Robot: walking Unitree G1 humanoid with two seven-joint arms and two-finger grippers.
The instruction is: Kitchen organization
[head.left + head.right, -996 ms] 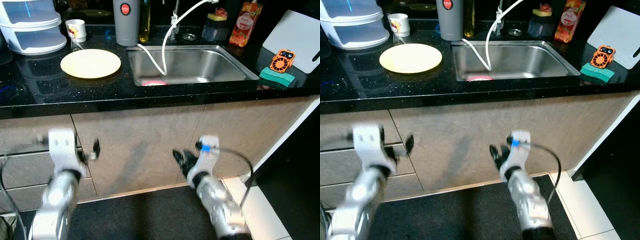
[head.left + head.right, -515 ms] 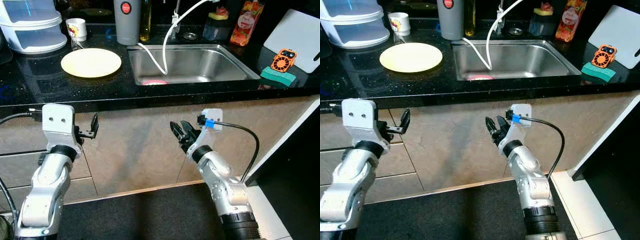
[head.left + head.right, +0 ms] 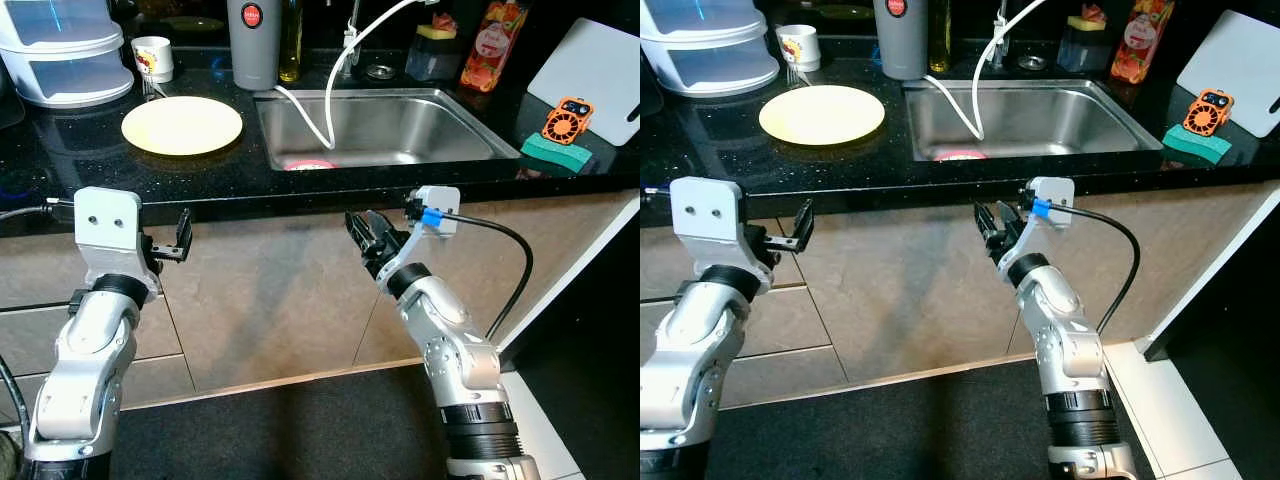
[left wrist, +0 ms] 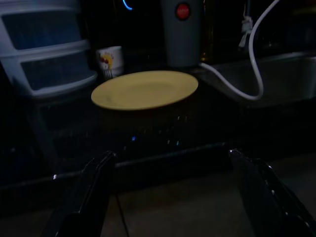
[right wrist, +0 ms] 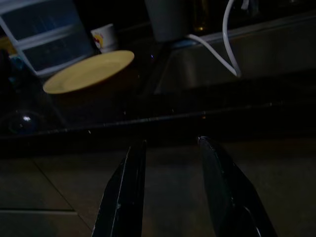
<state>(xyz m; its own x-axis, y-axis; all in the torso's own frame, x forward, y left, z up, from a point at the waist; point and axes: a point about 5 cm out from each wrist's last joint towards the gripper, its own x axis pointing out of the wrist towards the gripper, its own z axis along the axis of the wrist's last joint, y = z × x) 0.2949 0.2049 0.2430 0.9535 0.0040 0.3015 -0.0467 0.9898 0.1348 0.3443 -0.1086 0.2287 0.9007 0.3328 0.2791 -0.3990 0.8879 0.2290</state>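
1. Pale yellow round plate [image 3: 181, 125] lies on the black speckled counter [image 3: 120, 175] beside the steel sink [image 3: 380, 128].
2. Left gripper [image 3: 183, 236] and right gripper [image 3: 366, 232] both gape empty in front of the counter edge, a little above the counter top.

A black speckled countertop [image 3: 120, 175] runs across the upper part of the frame, glossy and reflecting the light. A stainless steel sink [image 3: 470, 135] is set into it at upper centre. Below the counter, beige cabinet doors [image 3: 270, 300] fill the middle of the frame, with drawer fronts [image 3: 30, 340] at the left. A dark floor [image 3: 300, 430] lies along the bottom, meeting pale tiles [image 3: 1165, 410] at the lower right.
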